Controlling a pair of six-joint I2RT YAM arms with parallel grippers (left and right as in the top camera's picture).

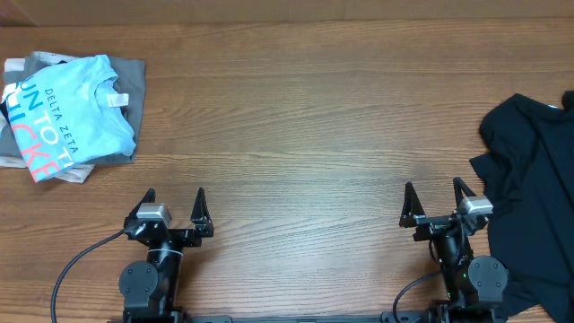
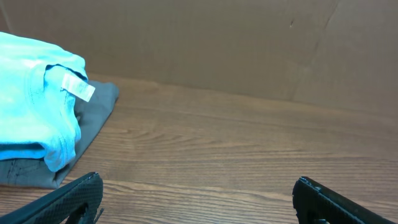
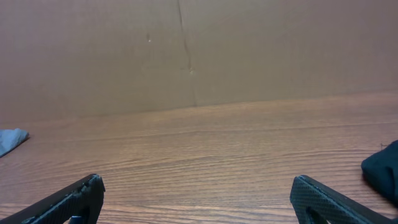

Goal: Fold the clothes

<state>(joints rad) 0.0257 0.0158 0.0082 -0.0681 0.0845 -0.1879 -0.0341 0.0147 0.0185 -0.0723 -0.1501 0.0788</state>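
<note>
Overhead: black T-shirt (image 1: 529,179) lies crumpled on the desk (image 1: 305,117), just right of the right claw (image 1: 433,188). Right claw spread, gripping nothing. Left claw (image 1: 174,196), well left of the right claw, is also spread. Light-blue "DELTA ZETA" T-shirt (image 1: 72,112) sits on a grey folded shirt (image 1: 130,81), far left of the right claw.

Left wrist: claw spread wide, with both folded shirts ahead on the left.

Right wrist: claw spread wide, with a black T-shirt edge ahead on the right.

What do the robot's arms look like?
Mostly black. Each arm ends in a tool with two pointed black fingers, like little horns: the left tool and the right tool. A small silver-grey block sits behind each one, round black joints sit lower down, and a thin black cable loops away.
</note>
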